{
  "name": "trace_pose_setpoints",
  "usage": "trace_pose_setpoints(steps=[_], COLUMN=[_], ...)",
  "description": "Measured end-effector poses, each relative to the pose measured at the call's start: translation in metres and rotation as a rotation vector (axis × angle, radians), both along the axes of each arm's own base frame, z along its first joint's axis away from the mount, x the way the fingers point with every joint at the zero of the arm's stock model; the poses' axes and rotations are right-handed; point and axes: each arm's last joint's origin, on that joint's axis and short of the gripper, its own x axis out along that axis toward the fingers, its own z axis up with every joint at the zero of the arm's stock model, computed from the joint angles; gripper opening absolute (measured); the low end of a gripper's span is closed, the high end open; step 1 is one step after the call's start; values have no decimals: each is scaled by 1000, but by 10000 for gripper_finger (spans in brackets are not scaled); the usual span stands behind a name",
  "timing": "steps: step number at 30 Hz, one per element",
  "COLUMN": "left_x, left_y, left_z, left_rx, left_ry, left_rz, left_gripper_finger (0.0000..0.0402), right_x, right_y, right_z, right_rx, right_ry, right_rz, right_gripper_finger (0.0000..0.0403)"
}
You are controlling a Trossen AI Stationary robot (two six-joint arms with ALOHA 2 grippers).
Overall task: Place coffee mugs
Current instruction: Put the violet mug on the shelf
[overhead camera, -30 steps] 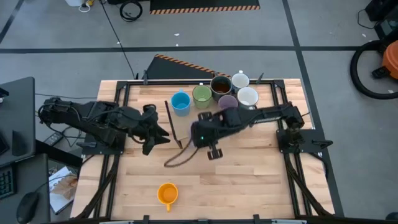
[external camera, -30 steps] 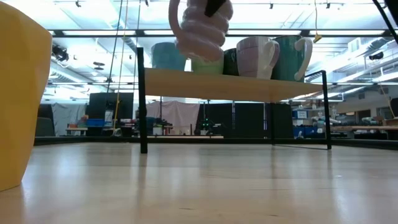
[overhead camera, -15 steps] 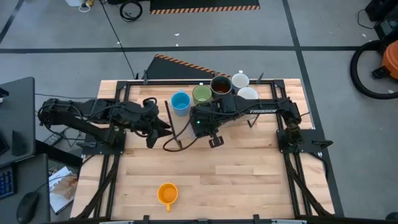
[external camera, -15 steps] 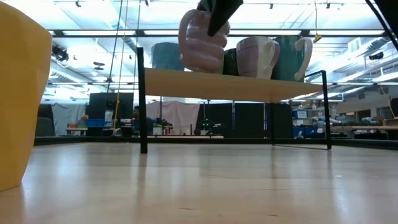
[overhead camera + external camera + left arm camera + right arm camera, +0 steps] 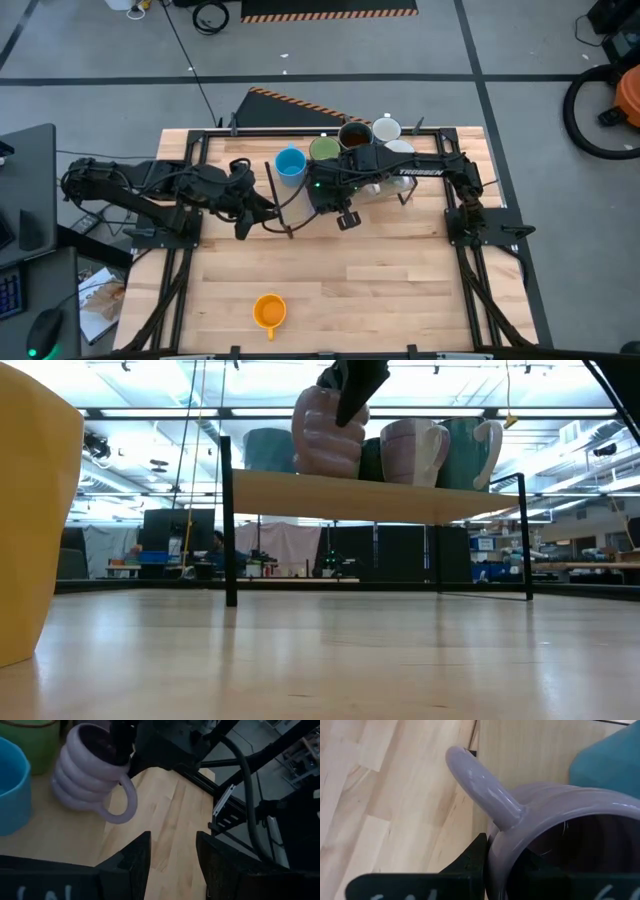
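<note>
Your right gripper (image 5: pixel 345 400) has the ribbed purple mug (image 5: pixel 327 435) pinched by its rim, one finger inside the bowl and one outside, as the right wrist view shows. That rim grip leaves the mug's base and handle (image 5: pixel 122 802) free, so it can be lowered straight onto the shelf (image 5: pixel 375 496) without the fingers meeting the board. In the low view the mug sits at, or just above, the shelf's front edge; whether it has touched down I cannot tell.

It goes in front of the row already standing there: the blue mug (image 5: pixel 290 164), the green mug (image 5: pixel 324 150), the brown mug (image 5: pixel 355 136) and the white mug (image 5: pixel 387 128) behind. The left wrist view puts it just beside the blue and green ones, handle turned outward over the bench (image 5: pixel 380 280), probably so it stays clear of its neighbours.

Your left gripper (image 5: pixel 172 855) waits near the shelf's left end, fingers spread and empty, pointed at the purple mug.

The orange mug (image 5: pixel 269 311) stands well apart at the near edge of the bench, likely still to be shelved.
</note>
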Motion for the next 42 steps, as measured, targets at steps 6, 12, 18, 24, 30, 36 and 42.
trace_pose_setpoints(steps=[6, 12, 18, 24, 30, 36, 42], left_x=[0, 0, 0, 0, -1, -2, -2], left_y=[-1, -1, -1, -2, -3, -3, -3], left_z=[0, 0, 0, 0, -2, -3, -4], left_rx=[-11, -13, -10, -15, -41, -36, -35], left_ry=[-2, -2, -3, -2, 26, 45, 47], left_rz=[-1, 0, -2, -4, -55, -52, -52], left_gripper_finger=[164, 164, 164, 164, 164, 164, 164], right_x=[-1, -1, -1, -3, -11, -22, -32], right_y=[0, 0, -1, 1, 1, -1, -1], right_z=[-7, -13, -13, -9, 2, 15, 27], right_rx=[7, -7, -35, -107, -159, -240, -254], right_ry=[32, 63, 59, 47, 19, -1, -26], right_rz=[11, 1, -16, -36, -56, -87, -111], right_gripper_finger=[52, 72, 123, 174, 205, 210, 208])
